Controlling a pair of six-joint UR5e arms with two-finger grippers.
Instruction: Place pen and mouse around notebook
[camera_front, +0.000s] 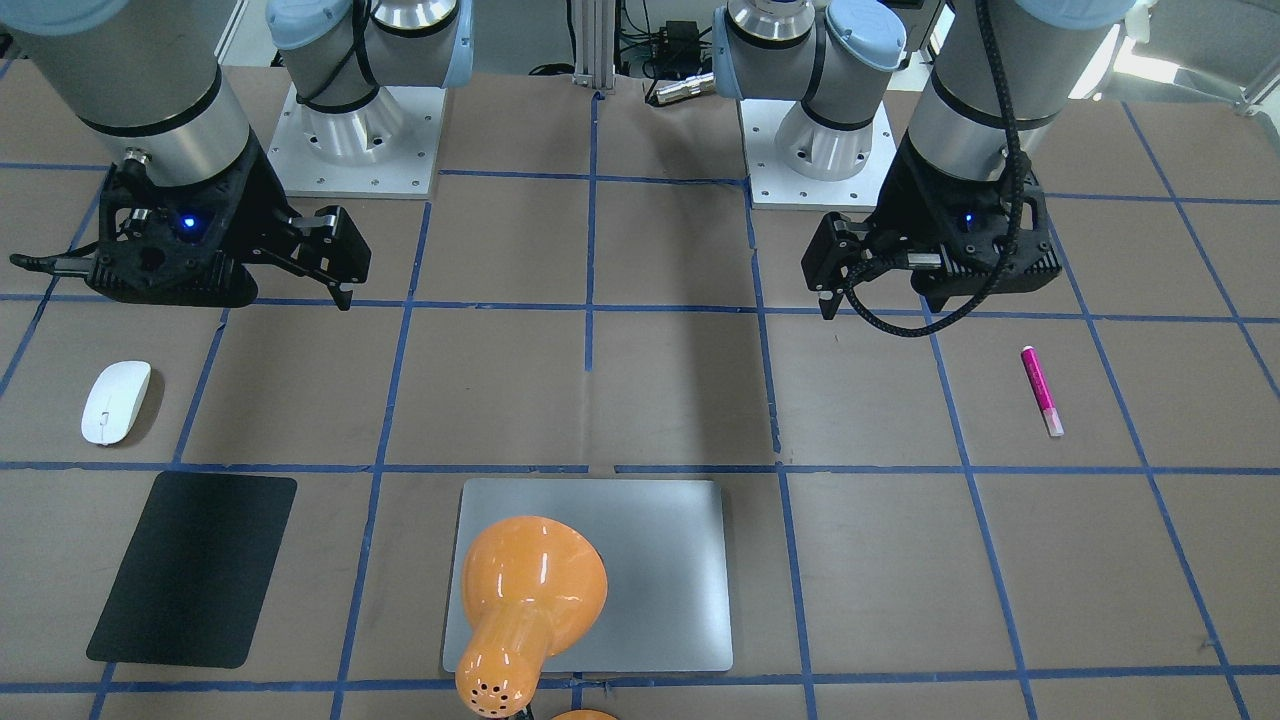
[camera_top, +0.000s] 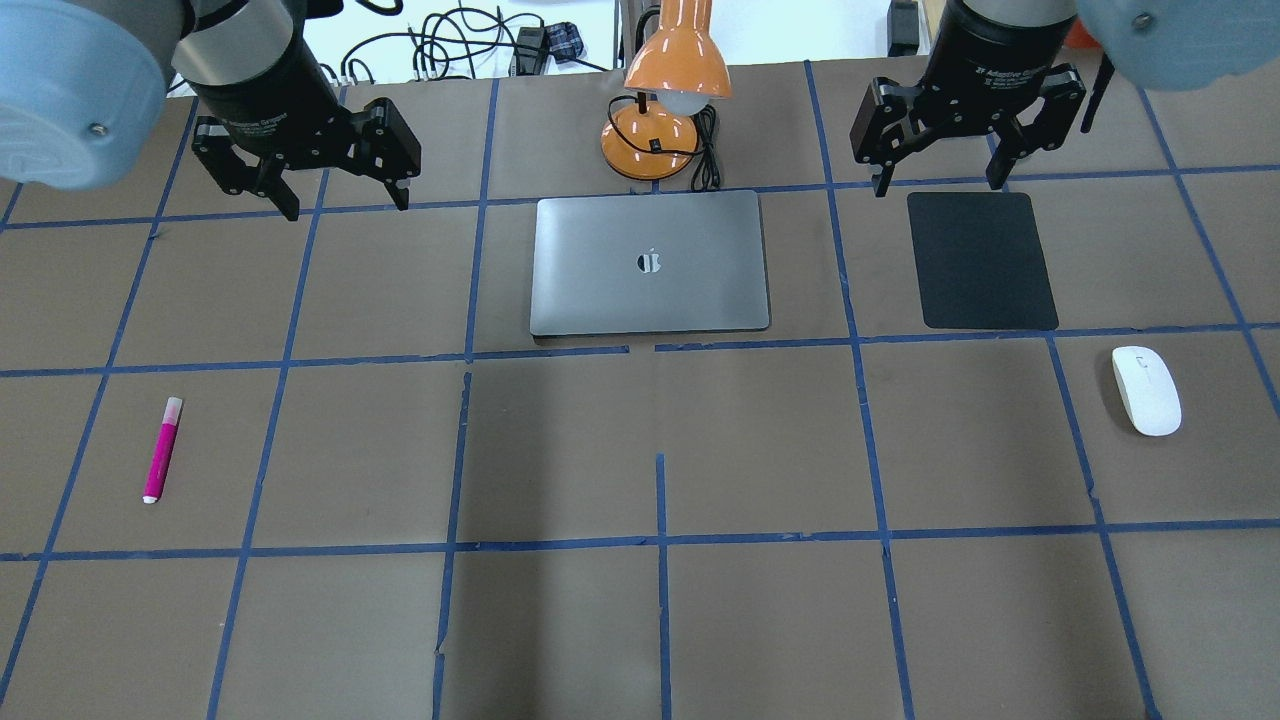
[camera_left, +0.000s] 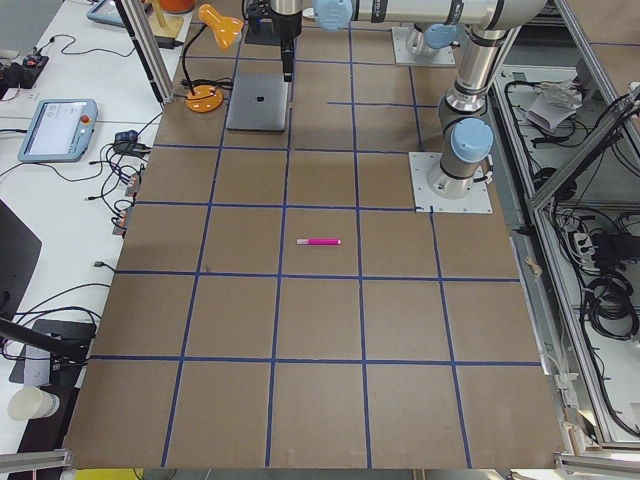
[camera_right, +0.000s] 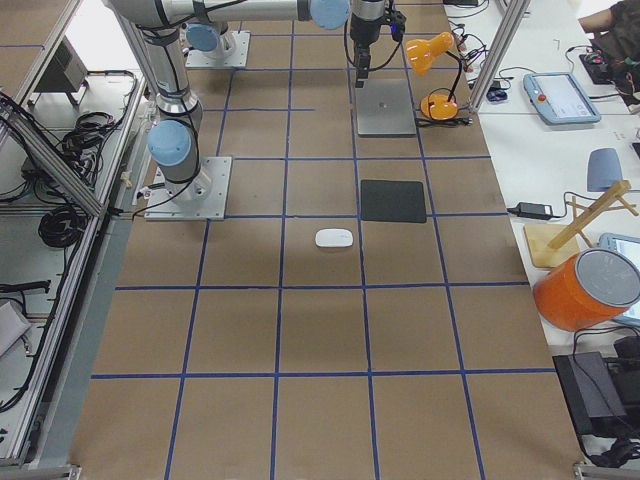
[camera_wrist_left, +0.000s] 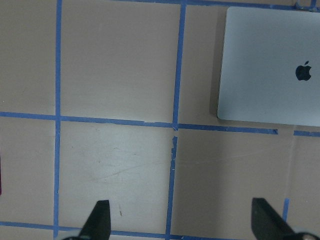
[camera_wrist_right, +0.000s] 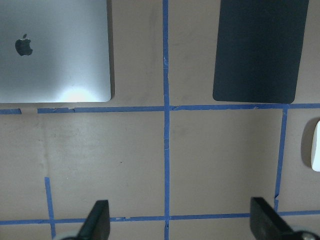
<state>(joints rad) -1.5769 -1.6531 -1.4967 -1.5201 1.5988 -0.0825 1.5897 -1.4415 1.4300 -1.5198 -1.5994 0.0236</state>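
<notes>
The pink pen (camera_top: 163, 449) lies on the table's left side, well in front of the open, empty left gripper (camera_top: 346, 205). At the right lies the white mouse (camera_top: 1146, 389), just in front of the black mat. The silver notebook (camera_top: 650, 262) lies closed at the far centre. My right gripper (camera_top: 940, 185) hangs open and empty over bare table in front of the mat. From the front, the pen (camera_front: 1041, 390) and mouse (camera_front: 116, 401) lie below the left gripper (camera_front: 880, 305) and right gripper (camera_front: 285, 295). The left wrist view shows the notebook (camera_wrist_left: 270, 65) at upper right; the right wrist view catches the mouse (camera_wrist_right: 316, 152) at its right edge.
An orange desk lamp (camera_top: 665, 80) stands behind the notebook, its shade over the notebook's far edge. A black mat (camera_top: 980, 260) lies right of the notebook. Blue tape lines grid the brown table. Both arm bases (camera_front: 355, 140) sit at the robot's side.
</notes>
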